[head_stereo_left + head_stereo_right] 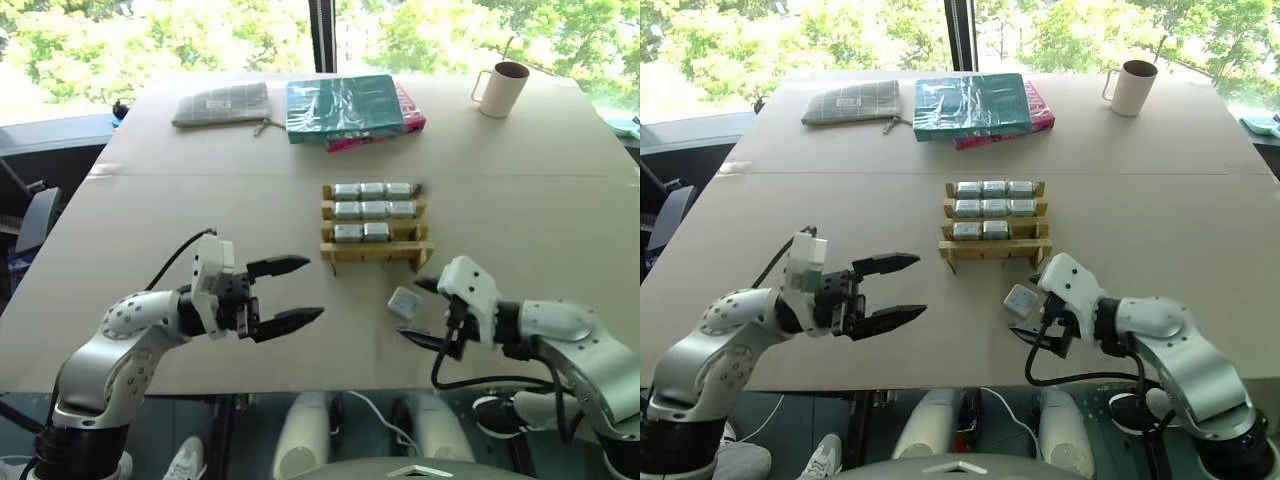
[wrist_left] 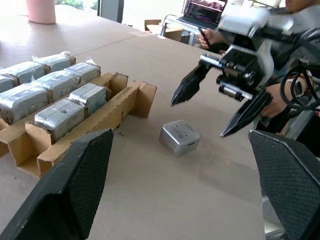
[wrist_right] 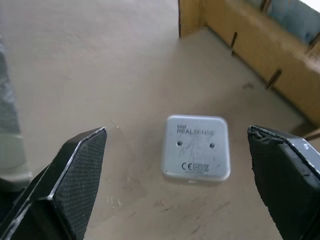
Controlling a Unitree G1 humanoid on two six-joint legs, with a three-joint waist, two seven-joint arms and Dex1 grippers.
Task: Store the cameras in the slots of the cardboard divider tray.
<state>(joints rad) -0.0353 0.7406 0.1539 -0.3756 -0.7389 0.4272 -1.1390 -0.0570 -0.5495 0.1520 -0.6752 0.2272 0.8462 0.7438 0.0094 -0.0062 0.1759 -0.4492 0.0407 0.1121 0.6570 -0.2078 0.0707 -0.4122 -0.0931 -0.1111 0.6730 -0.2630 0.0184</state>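
The right gripper (image 1: 425, 310) is hanging wide open and empty around the last loose camera (image 3: 196, 148), which is lying flat at five o'clock from the cardboard divider tray (image 1: 375, 252), probably to grab it, while the left gripper (image 1: 300, 290) is waiting open and empty

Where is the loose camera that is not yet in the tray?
The loose camera lies flat on the table, just before the cardboard divider tray at its right corner, apart from it, near the open right gripper.
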